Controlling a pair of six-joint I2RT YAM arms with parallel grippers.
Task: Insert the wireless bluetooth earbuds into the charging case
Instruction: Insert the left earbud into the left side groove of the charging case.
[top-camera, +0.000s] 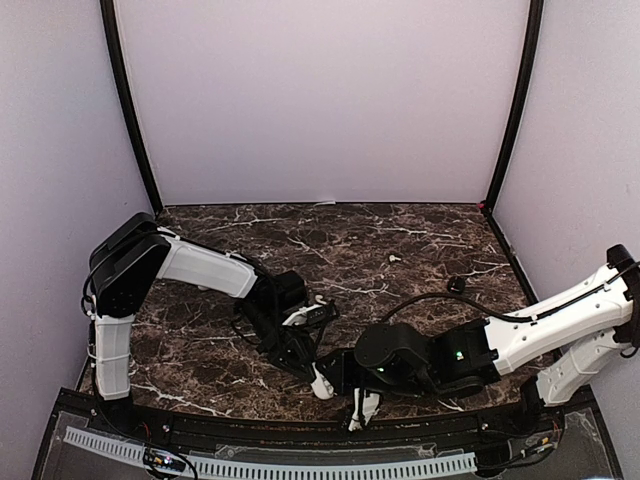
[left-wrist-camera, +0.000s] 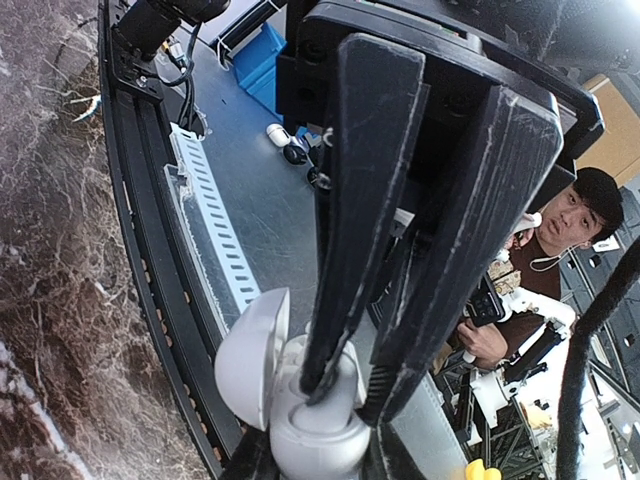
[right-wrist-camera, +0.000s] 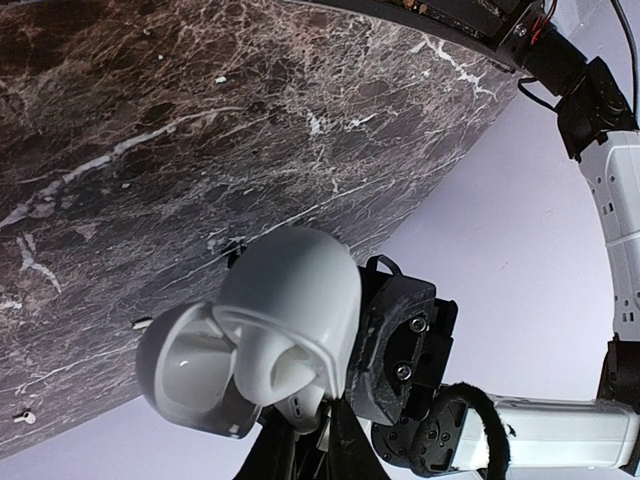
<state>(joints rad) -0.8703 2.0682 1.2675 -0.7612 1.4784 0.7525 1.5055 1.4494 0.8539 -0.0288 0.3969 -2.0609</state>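
The open charging case (right-wrist-camera: 290, 300) is clamped in the left gripper (left-wrist-camera: 345, 395). Whether the right gripper (right-wrist-camera: 305, 462) is apart or together cannot be told.

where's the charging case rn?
Top view: near edge of the table, about centre. The charging case, lid open, is clamped in the left gripper, close in front of the right wrist camera.

Soft, even light from above fills the scene with only faint shadows, the dark surface (top-camera: 400, 240) shows a mild sheen, and both wrist views bend at the edges, with the white case (right-wrist-camera: 290, 300) bright and slightly soft so close to the lens.
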